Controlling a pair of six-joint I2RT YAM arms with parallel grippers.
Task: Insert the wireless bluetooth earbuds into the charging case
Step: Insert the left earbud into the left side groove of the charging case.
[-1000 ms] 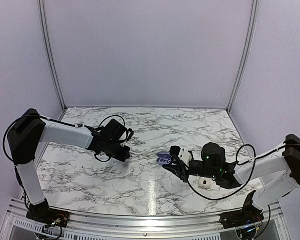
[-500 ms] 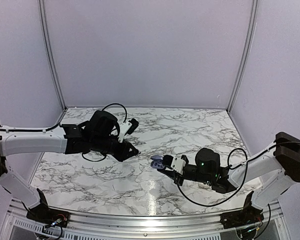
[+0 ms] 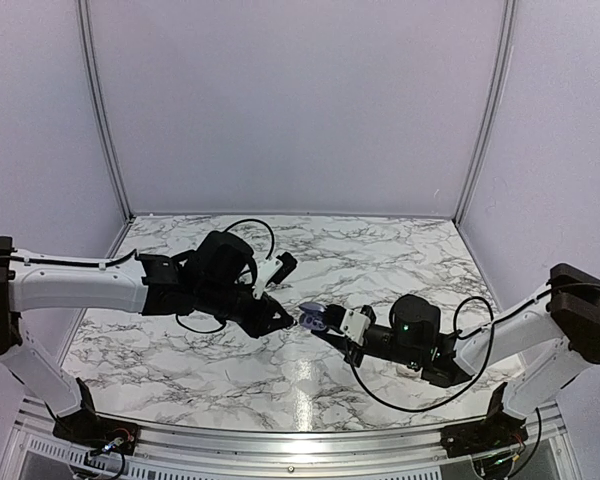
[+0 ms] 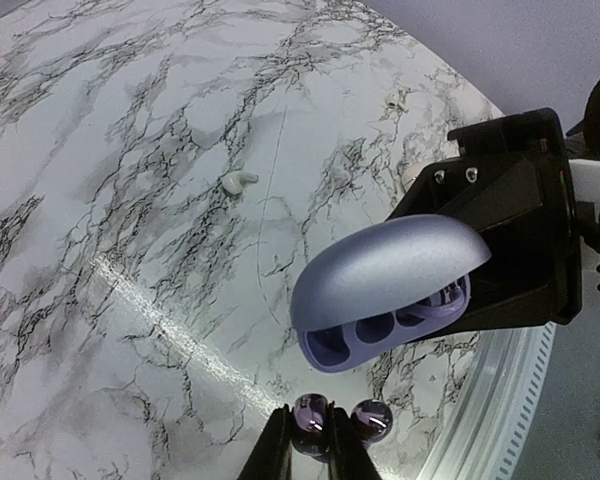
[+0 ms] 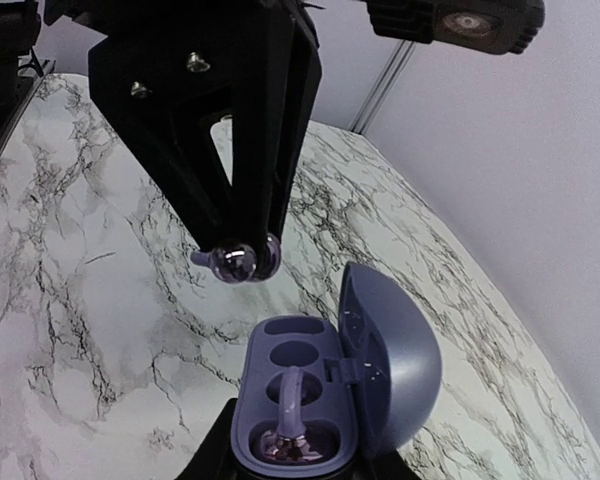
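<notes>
My right gripper (image 3: 327, 326) is shut on the open lavender charging case (image 3: 313, 317), held above the marble table with the lid up. In the right wrist view the case (image 5: 380, 360) has one shiny purple earbud (image 5: 292, 440) seated in its near slot, and the far slot is empty. My left gripper (image 3: 286, 322) is shut on the other shiny purple earbud (image 4: 315, 415), which also shows in the right wrist view (image 5: 242, 262). That earbud hangs just outside the case's open mouth (image 4: 390, 275), a small gap away and not touching it.
Two small whitish pieces (image 4: 240, 180) lie on the marble table (image 3: 400, 260) behind the case. A metal rail (image 3: 280, 440) runs along the near edge. Grey walls close in the back and sides.
My left arm has swung right, bringing the earbud up to the case. My right gripper has carried the case a little left, toward it.
</notes>
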